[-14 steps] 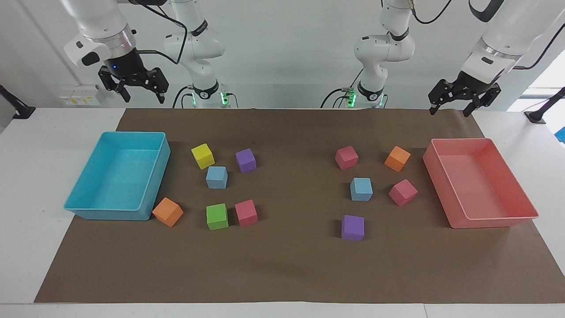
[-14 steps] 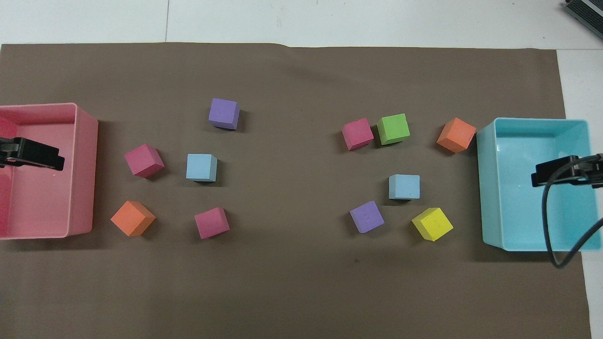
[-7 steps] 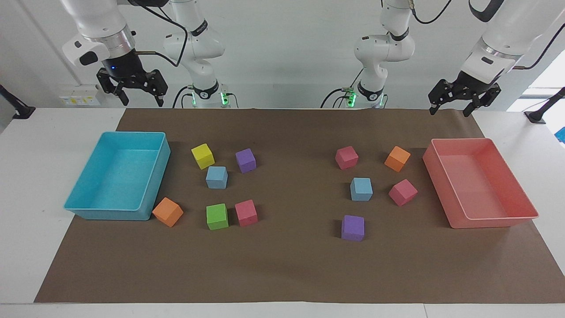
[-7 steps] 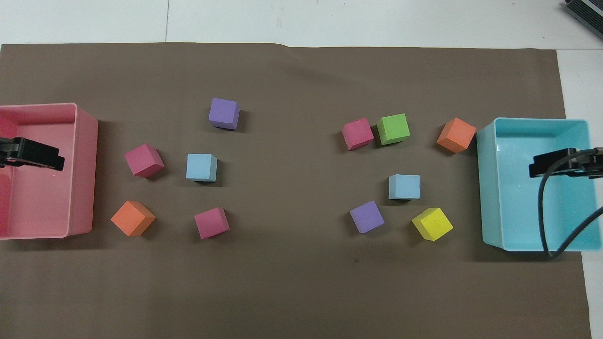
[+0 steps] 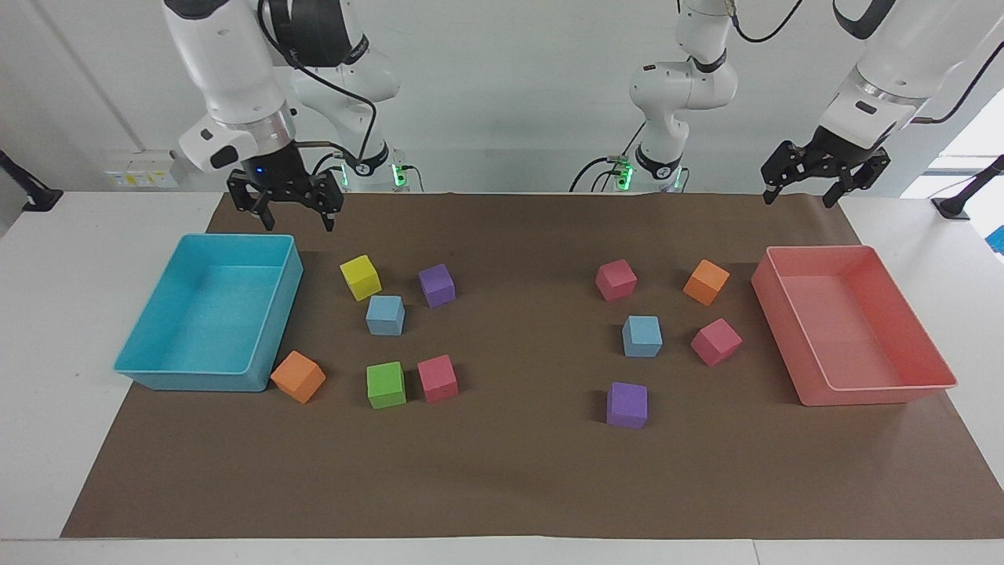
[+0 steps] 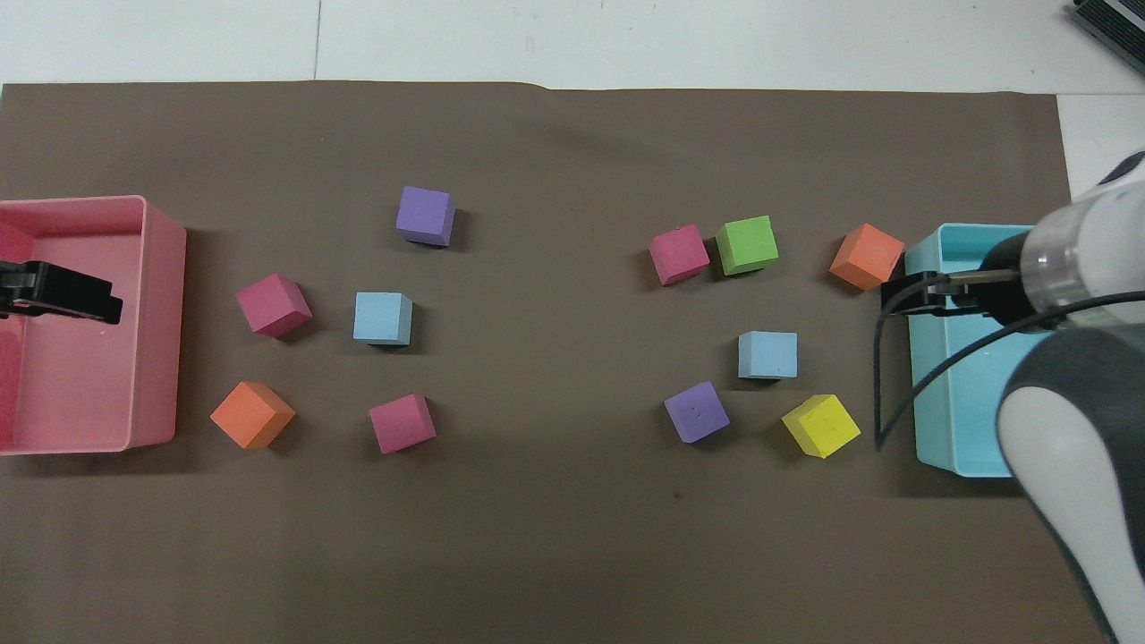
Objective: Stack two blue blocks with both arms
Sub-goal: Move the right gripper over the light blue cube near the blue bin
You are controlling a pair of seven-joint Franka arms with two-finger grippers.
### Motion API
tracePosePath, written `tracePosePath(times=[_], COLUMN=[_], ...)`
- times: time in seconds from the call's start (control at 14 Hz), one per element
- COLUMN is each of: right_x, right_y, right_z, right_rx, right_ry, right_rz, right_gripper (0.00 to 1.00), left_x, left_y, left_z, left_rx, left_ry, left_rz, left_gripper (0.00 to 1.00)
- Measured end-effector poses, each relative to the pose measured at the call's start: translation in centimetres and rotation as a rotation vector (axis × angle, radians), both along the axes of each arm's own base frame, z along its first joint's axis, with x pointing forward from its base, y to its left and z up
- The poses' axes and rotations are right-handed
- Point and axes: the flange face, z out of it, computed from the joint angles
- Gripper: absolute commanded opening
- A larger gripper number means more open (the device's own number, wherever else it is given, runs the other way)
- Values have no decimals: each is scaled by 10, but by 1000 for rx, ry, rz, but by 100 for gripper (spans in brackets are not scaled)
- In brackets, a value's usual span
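Observation:
Two sky-blue blocks lie apart on the brown mat. One blue block (image 5: 385,315) (image 6: 767,355) sits among the cubes at the right arm's end, with a yellow cube and a purple cube beside it, both nearer to the robots. The other blue block (image 5: 642,336) (image 6: 383,318) sits among the cubes at the left arm's end. My right gripper (image 5: 300,222) (image 6: 903,297) hangs open and empty over the turquoise tray's wall on the cubes' side. My left gripper (image 5: 798,200) (image 6: 98,304) waits open and empty, high over the pink tray.
The turquoise tray (image 5: 157,369) stands at the right arm's end, the pink tray (image 5: 878,392) at the left arm's end. Yellow (image 5: 360,277), purple (image 5: 436,285), green (image 5: 386,384), pink (image 5: 438,378) and orange (image 5: 298,377) cubes surround the first blue block; other cubes surround the second.
The right arm has swung in from over the turquoise tray's outer part toward the cubes and come lower, gripper still open. The left arm and all the cubes have stayed put.

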Motion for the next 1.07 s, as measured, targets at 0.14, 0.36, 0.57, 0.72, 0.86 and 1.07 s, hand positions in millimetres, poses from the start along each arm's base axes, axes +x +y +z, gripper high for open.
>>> tracePosePath(times=[0.14,0.36,0.57,0.72,0.86,1.07], right_x=[10,23,20,16,10,7], right_y=[17,29,23,23,25,28], right_z=[-35,-98,-126,-145,-173,-200], right_rx=[11,19,29,41,42,40], right_ry=[11,16,47,34,22,22], right_rz=[20,39,60,60,62,67], right_gripper=[100,100,100,100,100,100], left_x=[0,0,0,0,0,0], left_y=[0,0,0,0,0,0], left_z=[0,0,0,0,0,0], left_rx=[0,0,0,0,0,0], left_ry=[0,0,0,0,0,0], left_rz=[0,0,0,0,0,0], left_gripper=[100,100,100,100,100,100])
